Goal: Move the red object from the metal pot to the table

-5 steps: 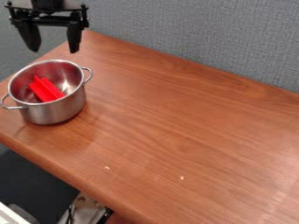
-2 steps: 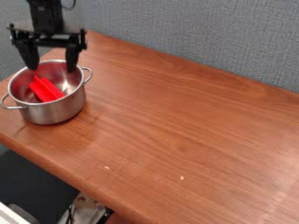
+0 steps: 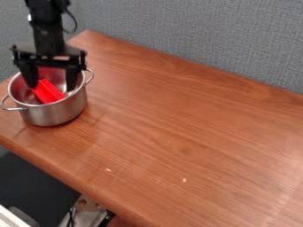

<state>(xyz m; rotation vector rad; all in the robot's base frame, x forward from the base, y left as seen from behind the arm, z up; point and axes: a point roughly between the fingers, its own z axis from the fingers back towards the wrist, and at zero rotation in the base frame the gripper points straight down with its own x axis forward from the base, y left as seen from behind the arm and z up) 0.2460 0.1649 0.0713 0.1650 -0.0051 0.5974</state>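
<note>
the pincer [image 3: 50,74] hangs wide open and empty, pointing down over the pot [image 3: 48,96] at the desk's [image 3: 178,115] ten o'clock corner. the red bar [image 3: 48,89] lies inside, directly beneath and between the fingers, its long axis running from about ten to four o'clock.

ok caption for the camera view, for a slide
Open tool lowered over red block in steel pot on wooden table
</note>
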